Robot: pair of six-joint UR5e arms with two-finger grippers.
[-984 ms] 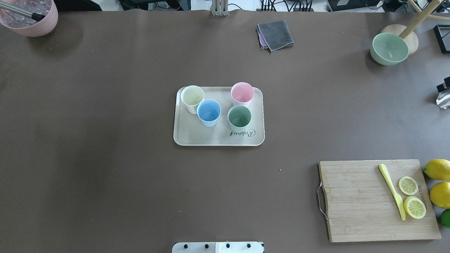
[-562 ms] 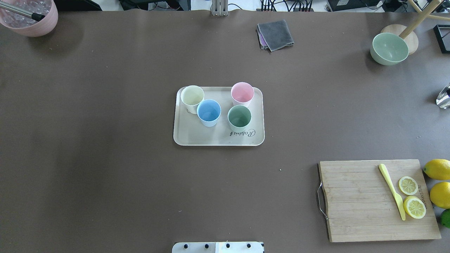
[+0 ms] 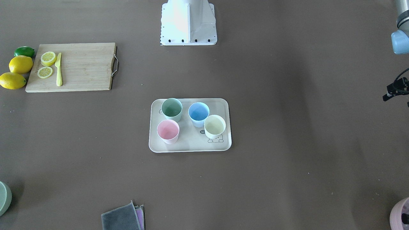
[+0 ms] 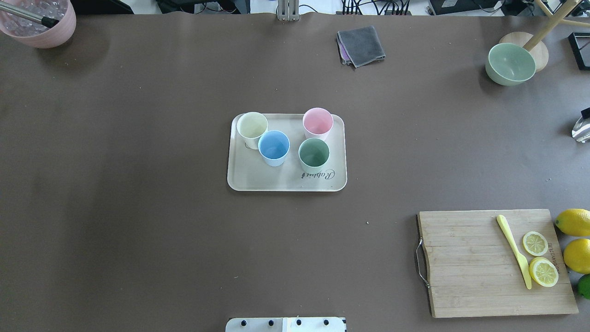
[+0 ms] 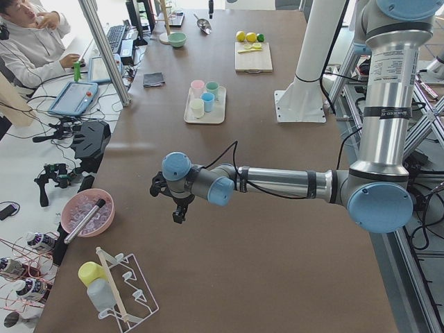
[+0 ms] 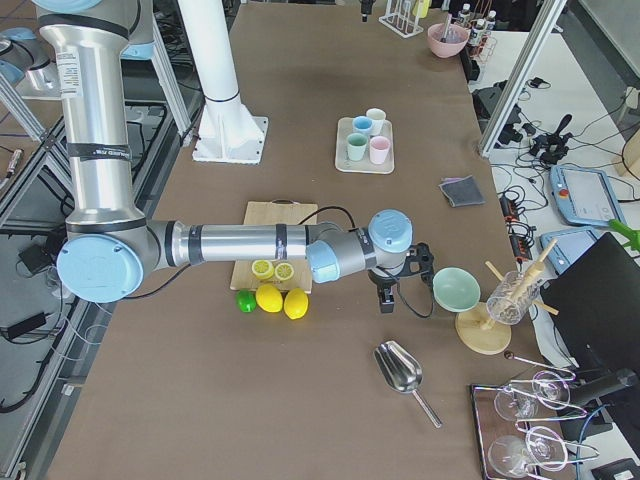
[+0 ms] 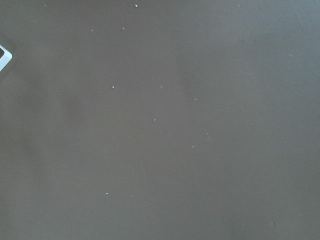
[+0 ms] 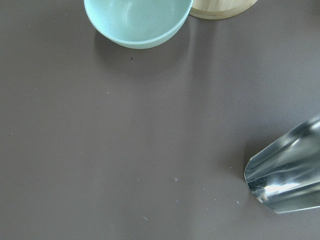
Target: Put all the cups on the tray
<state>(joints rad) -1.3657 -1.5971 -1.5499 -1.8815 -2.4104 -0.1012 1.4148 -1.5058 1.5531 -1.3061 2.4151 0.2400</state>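
Observation:
The cream-beige tray (image 4: 258, 177) lies at the table's middle. On it stand all four cups, upright: cream-yellow (image 4: 252, 125), light blue (image 4: 274, 145), pink (image 4: 317, 121) and pale green (image 4: 314, 153). The tray also shows in the front-facing view (image 3: 191, 145). My left gripper (image 5: 177, 210) hangs over bare table far to the tray's left. My right gripper (image 6: 388, 298) hangs over the table far to the right, near the green bowl (image 6: 457, 290). I cannot tell whether either gripper is open or shut. Neither wrist view shows fingers or a cup.
A wooden cutting board (image 4: 470, 263) with lemon slices and a yellow knife lies at the near right, whole lemons (image 4: 574, 222) beside it. A grey cloth (image 4: 362, 45) lies at the back. A pink bowl (image 4: 39, 25) is back left, a metal scoop (image 8: 290, 180) at the right.
A black part of my right gripper at the overhead view's right edge has drawn back almost out of view. The cups and the tray have not moved.

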